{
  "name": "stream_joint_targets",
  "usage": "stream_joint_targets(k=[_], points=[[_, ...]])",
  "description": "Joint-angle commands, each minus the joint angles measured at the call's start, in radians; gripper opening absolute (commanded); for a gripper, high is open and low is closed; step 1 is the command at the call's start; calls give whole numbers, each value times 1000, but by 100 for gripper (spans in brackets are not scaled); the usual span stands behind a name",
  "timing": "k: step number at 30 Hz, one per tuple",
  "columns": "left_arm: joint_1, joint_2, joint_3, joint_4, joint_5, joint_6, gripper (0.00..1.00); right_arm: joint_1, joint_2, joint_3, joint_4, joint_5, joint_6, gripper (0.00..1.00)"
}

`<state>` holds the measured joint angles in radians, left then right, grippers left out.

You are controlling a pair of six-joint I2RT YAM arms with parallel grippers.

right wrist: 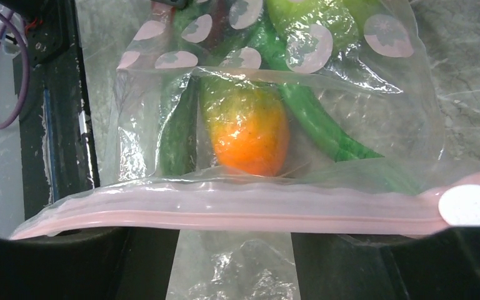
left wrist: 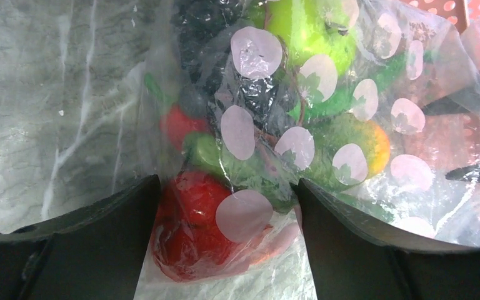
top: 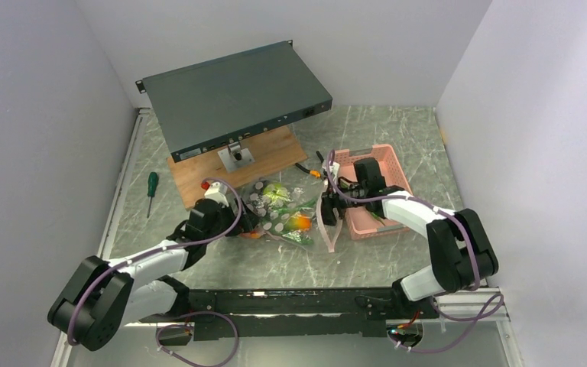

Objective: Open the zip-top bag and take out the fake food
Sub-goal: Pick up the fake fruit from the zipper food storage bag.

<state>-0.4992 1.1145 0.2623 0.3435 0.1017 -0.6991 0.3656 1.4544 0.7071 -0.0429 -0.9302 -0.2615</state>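
Zip-top bag (top: pixel 279 210) floppy, slick; grab at zip strip (right wrist: pixel 225 209). Left gripper (left wrist: pixel 227 182) wide open astride bag's bottom. Right gripper (right wrist: pixel 236 232) half-open under strip, hold unclear.

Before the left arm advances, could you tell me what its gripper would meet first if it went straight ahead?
The bag, where a red piece bulges inside it, between the open jaws of the left gripper. It looks very close, perhaps already touching, though depth is hard to judge.

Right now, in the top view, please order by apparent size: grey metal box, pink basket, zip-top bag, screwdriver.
Largest: grey metal box.
Then pink basket and zip-top bag: about alike, both partly hidden, so unranked.
Smallest: screwdriver.
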Motion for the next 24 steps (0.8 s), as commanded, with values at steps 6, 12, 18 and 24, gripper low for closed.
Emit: stream_joint_targets(k=[6,12,18,24], points=[[2,15,-83,122,72,-45,69,61,91,131,-167,59,-79,67],[2,26,-105,128,82,-47,58,104,140,175,-212,116,-97,74],[2,67,-89,102,83,-23,48,144,198,246,-279,240,-146,76],[2,108,-60,78,100,10,43,198,242,289,-317,308,-183,77]])
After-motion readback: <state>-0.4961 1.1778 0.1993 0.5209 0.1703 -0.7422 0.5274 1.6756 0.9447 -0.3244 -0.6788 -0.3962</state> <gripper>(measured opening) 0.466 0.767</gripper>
